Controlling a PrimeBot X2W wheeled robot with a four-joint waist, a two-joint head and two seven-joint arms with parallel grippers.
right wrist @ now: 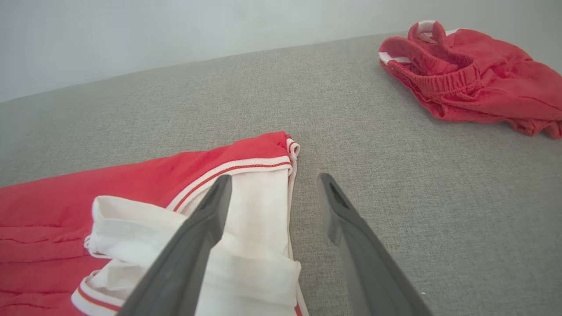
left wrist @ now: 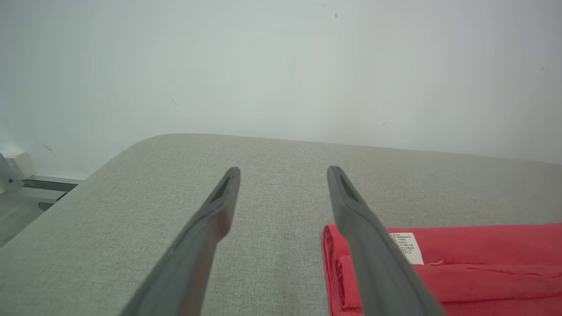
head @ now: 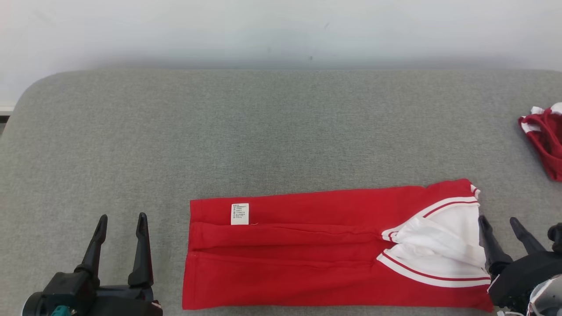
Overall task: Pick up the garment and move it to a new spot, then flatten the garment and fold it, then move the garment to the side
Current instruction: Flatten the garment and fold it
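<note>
A red garment (head: 307,254) with white sleeves and red-white trim lies folded into a long flat band near the front edge of the grey surface, a white label (head: 239,213) on its left part. My left gripper (head: 122,223) stands open just left of the garment's left end (left wrist: 483,259), fingers apart and empty (left wrist: 283,173). My right gripper (head: 498,221) is open at the garment's right end, next to the white sleeve (right wrist: 259,210), with nothing between its fingers (right wrist: 274,182).
A second red garment (head: 544,140) lies crumpled at the right edge of the grey padded surface (head: 263,131), also seen as a red heap (right wrist: 474,79) in the right wrist view. A pale wall (head: 281,30) runs behind.
</note>
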